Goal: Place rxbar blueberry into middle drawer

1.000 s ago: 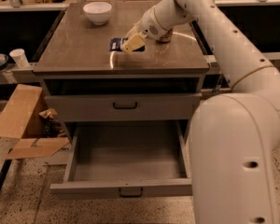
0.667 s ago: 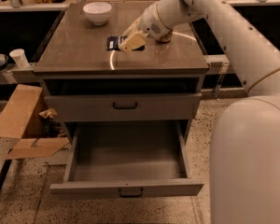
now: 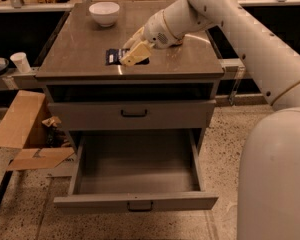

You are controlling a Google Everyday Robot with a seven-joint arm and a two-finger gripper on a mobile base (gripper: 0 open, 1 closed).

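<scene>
The rxbar blueberry (image 3: 114, 56), a flat dark navy wrapper with pale print, is at the front middle of the cabinet top (image 3: 80, 49). My gripper (image 3: 132, 54) reaches in from the right, and its cream fingers (image 3: 135, 55) are closed over the bar's right end, low over the top. The bar's left half sticks out past the fingers. The middle drawer (image 3: 135, 202) is pulled wide open below, and nothing shows inside it. The drawer front above it (image 3: 134, 114) is closed.
A white bowl (image 3: 104, 13) stands at the back left of the cabinet top. A white cup (image 3: 21, 62) sits on a ledge to the left. An open cardboard box (image 3: 25, 131) lies on the floor to the left. My arm (image 3: 250, 49) and base (image 3: 275, 179) fill the right side.
My gripper and the bar have moved together a little toward the front left of the cabinet top. The drawer has stayed open.
</scene>
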